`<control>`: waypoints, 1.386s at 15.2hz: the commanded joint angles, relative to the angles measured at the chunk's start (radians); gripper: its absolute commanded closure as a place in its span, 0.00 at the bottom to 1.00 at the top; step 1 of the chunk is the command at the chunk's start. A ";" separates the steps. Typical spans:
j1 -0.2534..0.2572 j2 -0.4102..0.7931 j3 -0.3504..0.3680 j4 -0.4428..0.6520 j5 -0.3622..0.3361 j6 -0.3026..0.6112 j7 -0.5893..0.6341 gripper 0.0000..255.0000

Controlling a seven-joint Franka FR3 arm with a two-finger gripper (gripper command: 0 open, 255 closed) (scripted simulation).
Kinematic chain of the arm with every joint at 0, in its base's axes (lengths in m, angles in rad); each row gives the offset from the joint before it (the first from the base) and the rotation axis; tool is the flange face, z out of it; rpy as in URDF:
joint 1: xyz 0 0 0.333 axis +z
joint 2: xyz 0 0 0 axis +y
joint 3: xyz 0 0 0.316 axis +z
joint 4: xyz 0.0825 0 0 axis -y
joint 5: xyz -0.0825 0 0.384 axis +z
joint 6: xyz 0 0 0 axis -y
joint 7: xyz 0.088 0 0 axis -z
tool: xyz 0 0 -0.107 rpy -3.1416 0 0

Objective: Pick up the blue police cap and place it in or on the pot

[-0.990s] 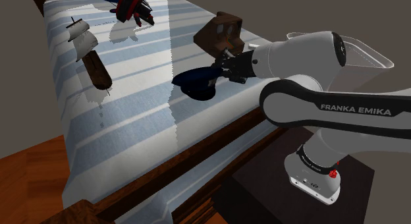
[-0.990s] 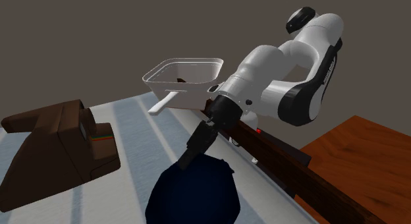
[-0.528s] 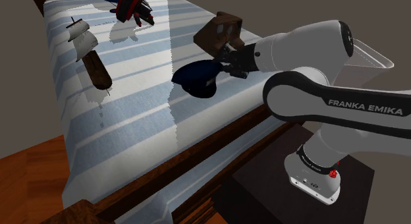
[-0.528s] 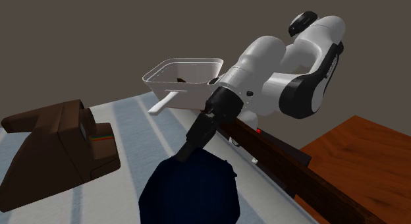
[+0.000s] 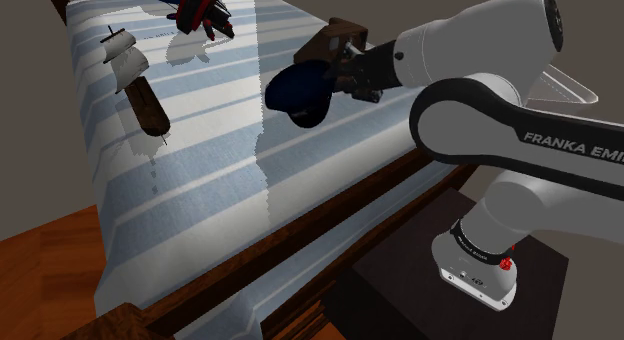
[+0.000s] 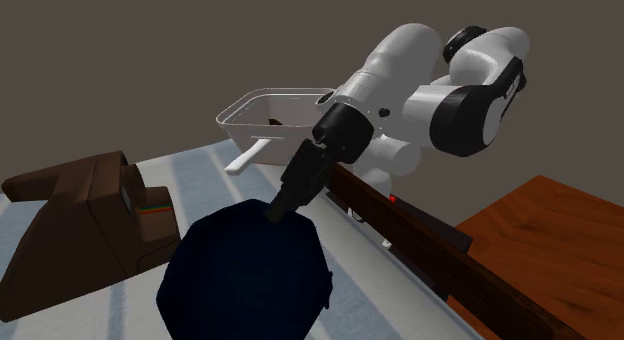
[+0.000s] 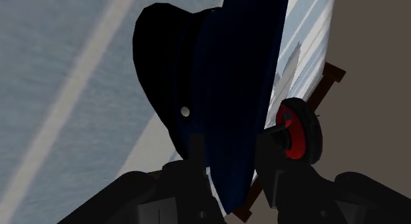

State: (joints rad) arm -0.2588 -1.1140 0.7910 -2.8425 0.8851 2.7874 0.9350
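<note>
As fingers point(image 7: 267, 160) clasp cap point(image 7: 230, 78), pot point(image 6: 300, 134) (white) apart

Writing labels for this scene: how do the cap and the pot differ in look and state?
The cap is dark navy; the pot is white. The cap is clasped in the gripper, clear of the striped cover; the pot stands apart, untouched. The cap is tipped on edge; the pot sits upright, mouth up.
</note>
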 commanded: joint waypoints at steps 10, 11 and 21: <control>-0.066 -0.055 -0.096 0.115 -0.099 -0.165 0.013 1.00; -0.072 -0.057 -0.103 0.127 -0.107 -0.178 0.014 1.00; -0.126 -0.053 -0.174 0.252 -0.179 -0.297 0.024 1.00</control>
State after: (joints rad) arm -0.3807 -1.1661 0.6268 -2.6024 0.7139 2.5032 0.9591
